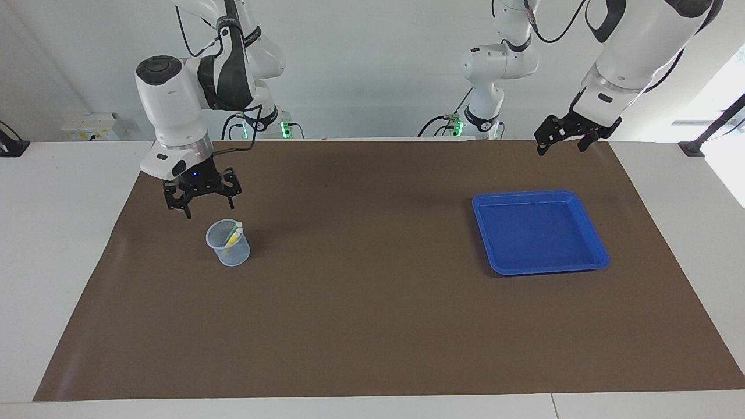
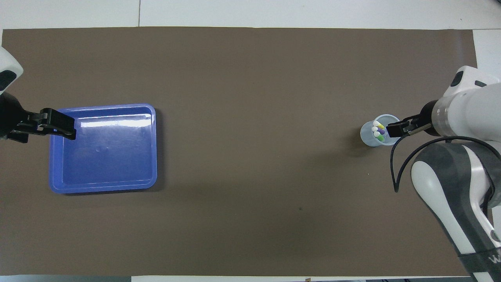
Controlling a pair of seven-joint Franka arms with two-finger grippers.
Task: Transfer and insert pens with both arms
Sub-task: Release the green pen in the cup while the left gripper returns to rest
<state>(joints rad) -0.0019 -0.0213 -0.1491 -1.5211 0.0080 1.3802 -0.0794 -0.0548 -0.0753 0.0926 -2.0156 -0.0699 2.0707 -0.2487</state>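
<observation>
now brown mat (image 1: 372,326) on white table (image 1: 58,244); left gripper (image 1: 563,138) spread, right gripper (image 1: 201,201) spread.

Three pens (image 2: 378,131), one cup (image 1: 228,250), one tray (image 1: 593,244)

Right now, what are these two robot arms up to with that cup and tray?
They have been moving pens from the blue tray into the clear cup. All three pens, green, yellow and purple, now stand in the cup, and the tray holds nothing. The right gripper hangs open just above the cup, holding nothing. The left gripper is open too, raised high over the tray.
</observation>
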